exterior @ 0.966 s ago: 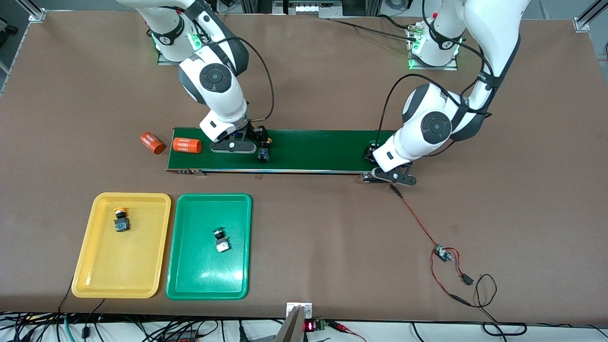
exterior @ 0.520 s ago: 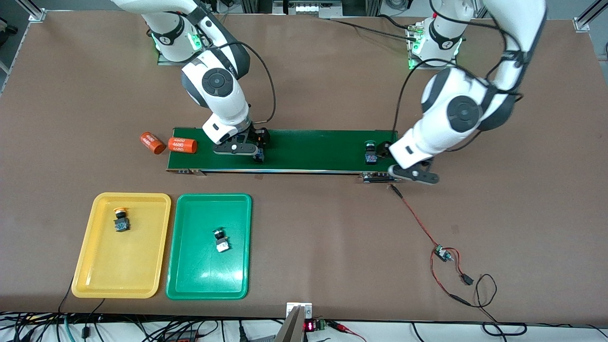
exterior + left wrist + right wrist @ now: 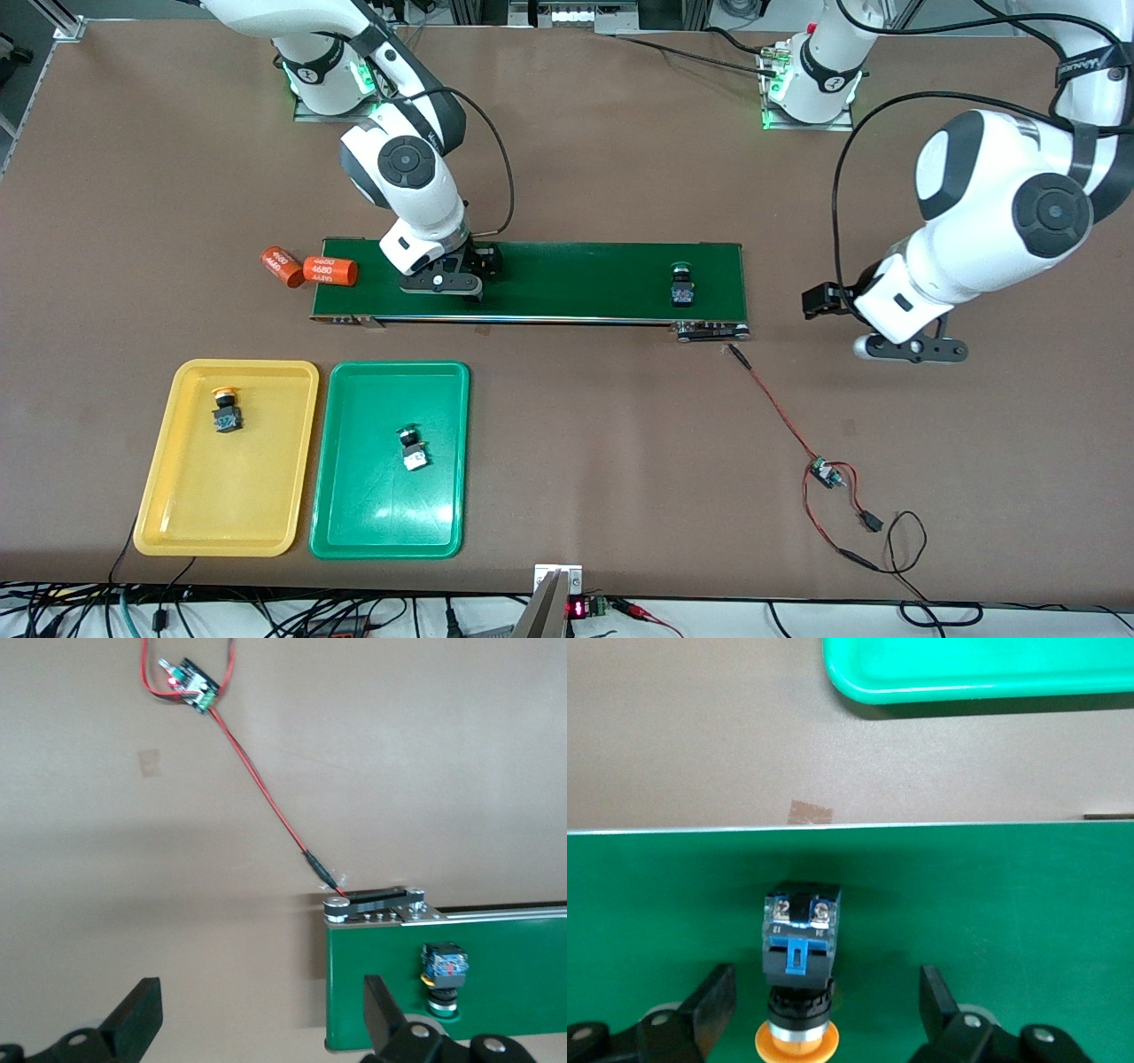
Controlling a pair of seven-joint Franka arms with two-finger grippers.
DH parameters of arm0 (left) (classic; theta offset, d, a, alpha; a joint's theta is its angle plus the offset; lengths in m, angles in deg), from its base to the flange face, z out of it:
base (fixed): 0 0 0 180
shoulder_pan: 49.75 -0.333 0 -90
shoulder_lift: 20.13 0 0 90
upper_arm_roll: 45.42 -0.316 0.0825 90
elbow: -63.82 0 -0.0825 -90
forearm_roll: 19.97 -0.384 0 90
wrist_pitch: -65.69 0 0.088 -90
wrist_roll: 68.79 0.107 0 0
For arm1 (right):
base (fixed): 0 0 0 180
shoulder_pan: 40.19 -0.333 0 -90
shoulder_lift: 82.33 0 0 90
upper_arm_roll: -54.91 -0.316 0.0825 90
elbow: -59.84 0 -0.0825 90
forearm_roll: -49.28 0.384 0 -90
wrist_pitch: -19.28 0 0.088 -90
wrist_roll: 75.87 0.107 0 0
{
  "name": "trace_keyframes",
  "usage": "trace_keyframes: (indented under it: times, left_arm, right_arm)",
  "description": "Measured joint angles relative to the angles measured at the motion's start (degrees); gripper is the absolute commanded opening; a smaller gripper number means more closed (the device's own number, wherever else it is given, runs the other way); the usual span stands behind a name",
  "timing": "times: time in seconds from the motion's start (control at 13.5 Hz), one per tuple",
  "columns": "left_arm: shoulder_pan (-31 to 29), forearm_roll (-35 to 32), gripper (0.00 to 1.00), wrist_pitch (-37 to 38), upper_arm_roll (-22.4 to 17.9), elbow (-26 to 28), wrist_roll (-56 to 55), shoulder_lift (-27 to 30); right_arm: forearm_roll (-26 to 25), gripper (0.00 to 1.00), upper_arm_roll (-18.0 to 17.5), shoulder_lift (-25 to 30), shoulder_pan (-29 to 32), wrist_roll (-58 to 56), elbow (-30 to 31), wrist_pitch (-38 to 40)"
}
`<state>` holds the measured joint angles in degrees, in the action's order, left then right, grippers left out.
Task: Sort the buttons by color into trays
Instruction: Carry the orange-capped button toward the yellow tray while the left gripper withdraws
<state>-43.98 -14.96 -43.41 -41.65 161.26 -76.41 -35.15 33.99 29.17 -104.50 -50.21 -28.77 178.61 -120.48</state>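
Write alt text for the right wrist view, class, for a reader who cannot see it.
A yellow-capped button lies on the green belt, between the open fingers of the right claw, which do not touch it. Past the belt's edge lie brown table and a corner of the green tray.

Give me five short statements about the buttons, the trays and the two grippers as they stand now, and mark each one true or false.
1. The yellow plastic tray holds one yellow-capped push-button. True.
2. The green plastic tray holds two buttons. False: it holds a single green-capped button.
3. The right gripper is open around a yellow-capped button lying on the dark-green conveyor belt. True.
4. The left gripper is shut on a green-capped button. False: it is open and holds nothing, over the bare brown table off the left arm's end of the belt.
5. A green-capped button lies on the belt near the left arm's end. True.
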Motion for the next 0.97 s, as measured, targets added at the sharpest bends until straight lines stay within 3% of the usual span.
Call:
trace_keyframes:
  times: [0.15, 0.3, 0.52, 0.67, 0.97]
  left_arm:
    - [-0.2, 0.0, 1.0, 0.0, -0.1, -0.3, -0.1, -0.4]
    - [-0.3, 0.0, 1.0, 0.3, -0.6, -0.5, -0.1, -0.5]
    - [-0.6, 0.0, 1.0, 2.8, -2.3, -2.1, -0.1, -0.6]
    - [-0.7, -0.2, 1.0, 6.5, -2.9, -5.2, -0.1, -0.6]
    - [-1.2, -2.6, 1.0, 8.3, -3.1, -9.5, -0.4, -0.4]
  right_arm:
    - [-0.5, 0.86, 0.4, -0.5, 0.0, 0.0, 0.0, -0.7]
    - [-1.2, 0.76, 0.9, -1.1, 0.0, 0.0, 0.0, -1.2]
    - [-2.2, 0.21, 1.4, -1.6, 0.0, 0.0, 0.0, -1.8]
    - [-2.2, 0.01, 1.6, -1.6, 0.0, 0.0, -0.1, -1.8]
    - [-2.2, 0.0, 2.2, -1.6, 0.1, 0.0, -1.3, -1.7]
